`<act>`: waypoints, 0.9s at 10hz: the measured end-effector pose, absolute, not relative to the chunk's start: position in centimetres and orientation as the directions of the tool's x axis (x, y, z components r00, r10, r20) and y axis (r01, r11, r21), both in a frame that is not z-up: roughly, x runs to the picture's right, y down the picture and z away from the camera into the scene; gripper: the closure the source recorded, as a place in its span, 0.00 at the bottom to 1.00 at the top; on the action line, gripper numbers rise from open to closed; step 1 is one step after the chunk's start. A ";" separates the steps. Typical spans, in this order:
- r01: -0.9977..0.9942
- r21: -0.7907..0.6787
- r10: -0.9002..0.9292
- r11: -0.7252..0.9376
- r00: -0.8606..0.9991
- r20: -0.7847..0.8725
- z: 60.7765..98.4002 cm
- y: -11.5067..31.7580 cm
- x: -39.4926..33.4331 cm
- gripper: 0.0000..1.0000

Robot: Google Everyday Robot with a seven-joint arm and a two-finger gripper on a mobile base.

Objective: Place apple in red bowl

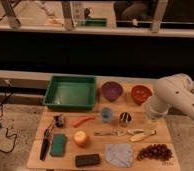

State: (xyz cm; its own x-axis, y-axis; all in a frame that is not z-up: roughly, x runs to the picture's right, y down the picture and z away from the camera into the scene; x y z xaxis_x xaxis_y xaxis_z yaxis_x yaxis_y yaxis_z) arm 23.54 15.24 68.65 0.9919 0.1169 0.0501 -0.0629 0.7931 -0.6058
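Note:
The apple point(81, 138), small, round and yellow-orange, lies on the wooden table point(36, 159) left of the middle, near the front. The red bowl point(141, 93) stands at the back right, next to the purple bowl point(111, 90). My white arm point(179, 96) comes in from the right edge. Its gripper point(154, 114) hangs over the table's right side, just in front of the red bowl and far right of the apple. Nothing shows in it.
A green tray point(71, 92) stands at the back left. A thin orange-red piece point(83, 120), blue cup point(106, 114), dark can point(125, 118), banana point(141, 134), grapes point(154, 151), grey cloth point(119, 154), black block point(87, 160) and green sponge point(58, 144) lie around the apple.

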 end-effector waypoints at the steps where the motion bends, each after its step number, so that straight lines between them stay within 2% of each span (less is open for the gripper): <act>1: -0.039 -0.610 0.106 0.791 0.992 0.073 68.3 15.9 22.1 0.20; 6: 0.112 -0.615 0.031 0.781 0.976 0.217 66.4 19.4 13.8 0.20; 9: 0.190 -0.620 -0.006 0.761 0.958 0.286 66.7 21.6 8.4 0.20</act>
